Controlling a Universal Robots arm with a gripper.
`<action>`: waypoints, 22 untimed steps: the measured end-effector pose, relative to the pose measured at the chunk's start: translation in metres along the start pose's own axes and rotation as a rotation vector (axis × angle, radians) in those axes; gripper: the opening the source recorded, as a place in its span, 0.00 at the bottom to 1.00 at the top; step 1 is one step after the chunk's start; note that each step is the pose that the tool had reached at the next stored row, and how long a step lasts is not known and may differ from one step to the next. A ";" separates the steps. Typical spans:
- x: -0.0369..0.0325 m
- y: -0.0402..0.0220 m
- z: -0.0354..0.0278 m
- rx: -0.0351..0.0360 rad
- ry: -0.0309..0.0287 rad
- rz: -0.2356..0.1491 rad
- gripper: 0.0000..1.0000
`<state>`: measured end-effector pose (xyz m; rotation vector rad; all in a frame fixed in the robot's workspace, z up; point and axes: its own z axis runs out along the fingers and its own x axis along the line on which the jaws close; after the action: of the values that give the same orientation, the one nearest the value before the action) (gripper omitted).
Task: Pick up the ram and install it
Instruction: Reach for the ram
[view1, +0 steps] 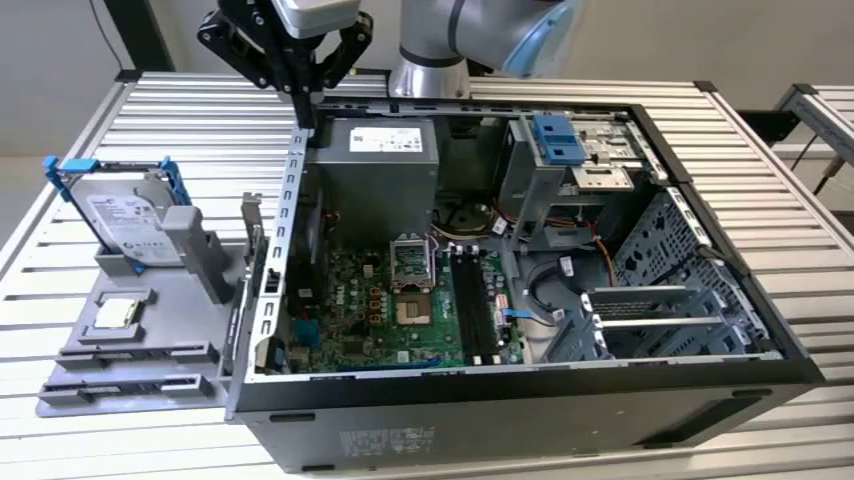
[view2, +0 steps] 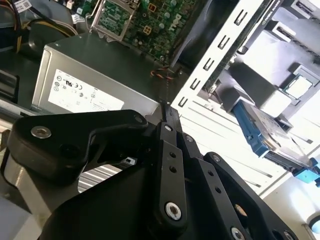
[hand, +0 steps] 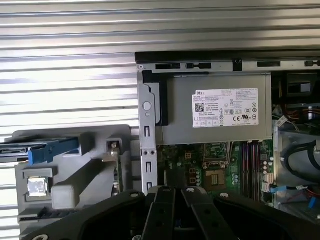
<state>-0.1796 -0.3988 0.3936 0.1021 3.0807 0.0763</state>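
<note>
Starting at the exterior view's left, a grey tray (view1: 80, 352) carries a blue-framed hard drive (view1: 127, 215) and a small square chip (view1: 116, 312); next, the gripper (view1: 310, 95) hangs above the computer case's upright side wall (view1: 287, 230), jaws closed on nothing, its own fingertips forming a thin dark sliver; rightward lie the power supply (view1: 380, 165), the motherboard (view1: 400, 312) and its black slots (view1: 470, 300).

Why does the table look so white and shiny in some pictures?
Second wrist view: strong light washes the slatted table nearly white beside the hard drive; first wrist view: its slats glare the same way; exterior view: light is softer and even, the computer case darker inside.
</note>
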 end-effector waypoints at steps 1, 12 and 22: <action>0.0013 -0.0001 -0.0001 0.0000 -0.0004 0.000 0.00; 0.0234 -0.0015 -0.0015 -0.0006 -0.0061 -0.001 0.00; 0.0406 -0.0026 -0.0031 0.0000 0.0079 -0.005 0.00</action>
<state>-0.2204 -0.3988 0.3943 0.0945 3.0888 0.0767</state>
